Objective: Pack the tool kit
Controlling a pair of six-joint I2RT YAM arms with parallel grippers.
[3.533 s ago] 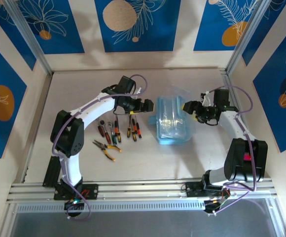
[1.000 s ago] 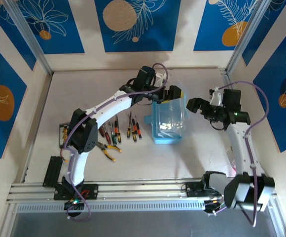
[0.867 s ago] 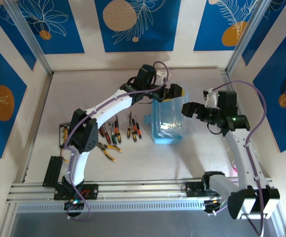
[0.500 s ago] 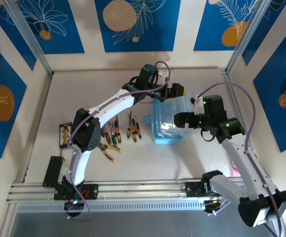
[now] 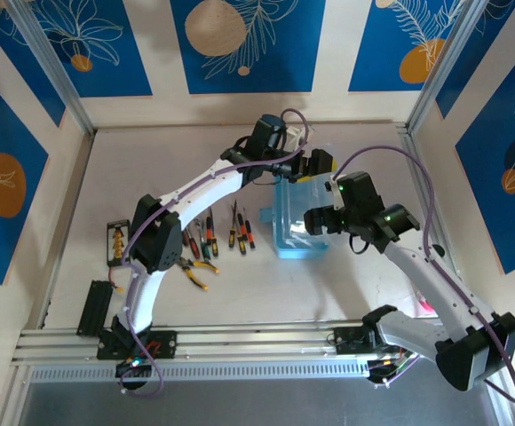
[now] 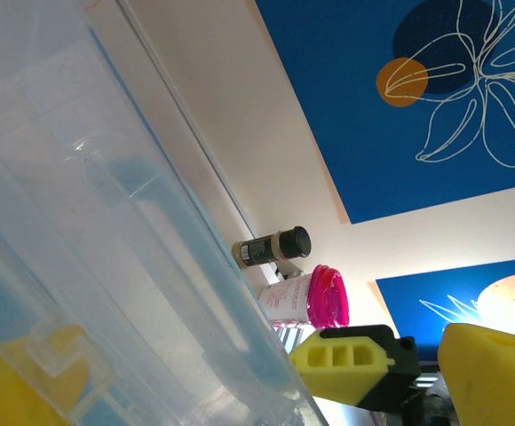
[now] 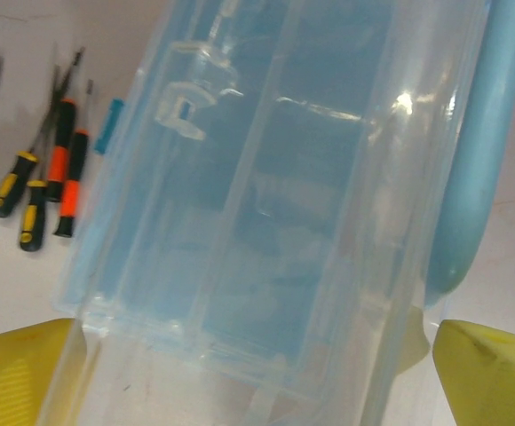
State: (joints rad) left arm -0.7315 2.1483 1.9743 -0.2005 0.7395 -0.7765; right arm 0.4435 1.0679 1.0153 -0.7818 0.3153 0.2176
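Tool kit case [image 5: 297, 235] sits at the centre of the top view on the pale matte table [image 5: 142, 169]. It is a rectangular box of glossy, translucent light-blue plastic with moulded dividers inside and a rounded blue edge. Its clear lid [image 7: 240, 177], with a small moulded latch tab, lies tilted over the base; how far it is raised cannot be told.

Left of the case and apart from it lie slim screwdrivers [image 5: 209, 235] with metal shafts and red, orange-black and yellow-black handles. A pair of pliers [image 5: 193, 266] with yellow grips lies below them.

The left gripper [image 5: 318, 166] is at the case's upper end with its jaws spread wide. In the left wrist view one yellow finger [image 6: 493, 373] is in the open and the other shows through the clear plastic. Whether either touches the plastic cannot be told.

The right gripper [image 5: 314, 220] hangs over the case's middle, jaws also spread wide, holding nothing. Its yellow fingers [image 7: 488, 377] sit at the lower corners of the right wrist view.

The left wrist view also shows a small black-capped bottle [image 6: 271, 247] with a dark label, its print too small to read, and a pink-lidded cup [image 6: 300, 300].
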